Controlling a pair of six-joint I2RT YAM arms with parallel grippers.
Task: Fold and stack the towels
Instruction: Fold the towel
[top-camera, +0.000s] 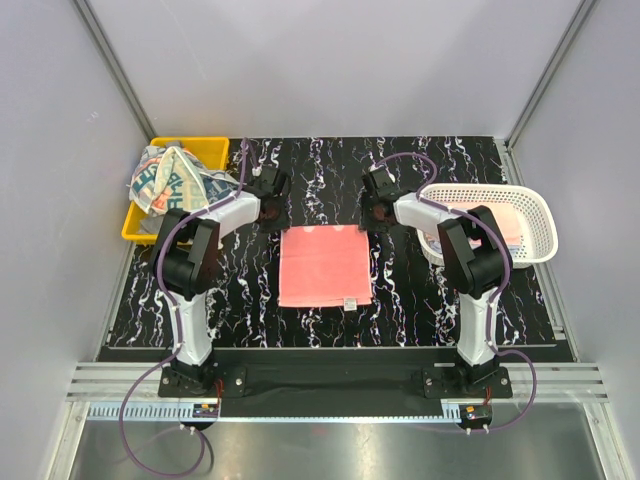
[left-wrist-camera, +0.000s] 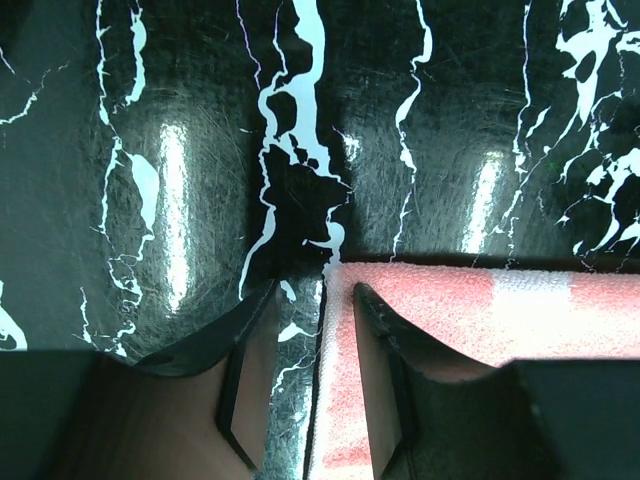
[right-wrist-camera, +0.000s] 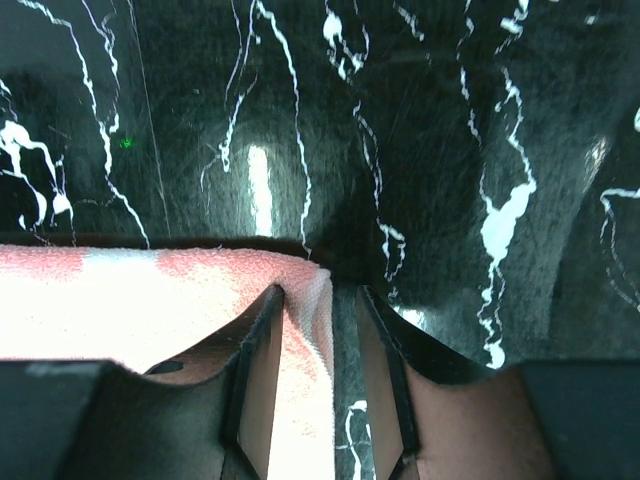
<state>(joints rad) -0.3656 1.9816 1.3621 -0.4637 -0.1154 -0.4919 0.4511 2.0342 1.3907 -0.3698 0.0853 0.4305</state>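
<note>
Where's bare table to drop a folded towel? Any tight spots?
Bare table: far strip beyond the pink towel, between yellow bin and mesh basket; also the near strip between towel and front edge. Crowded: towel's far corners, at left claw and right claw.

**Robotics lab test cell.**
- Enclosure: plain pale panel walls (top-camera: 330, 60) were held in aluminium struts (top-camera: 115, 70).
- Worktop (top-camera: 330, 160): a black sheet with white veining.
- Near edge: a slotted aluminium rail (top-camera: 565, 382) carried the bolted left arm (top-camera: 190, 260) and right arm (top-camera: 475, 260), with loose purple cables (top-camera: 121, 425).
- Props: a yellow bin (top-camera: 205, 150) at the far-left corner, a white mesh basket (top-camera: 535, 215) at the right edge and a pink towel (top-camera: 323, 265) mid-worktop.
</note>
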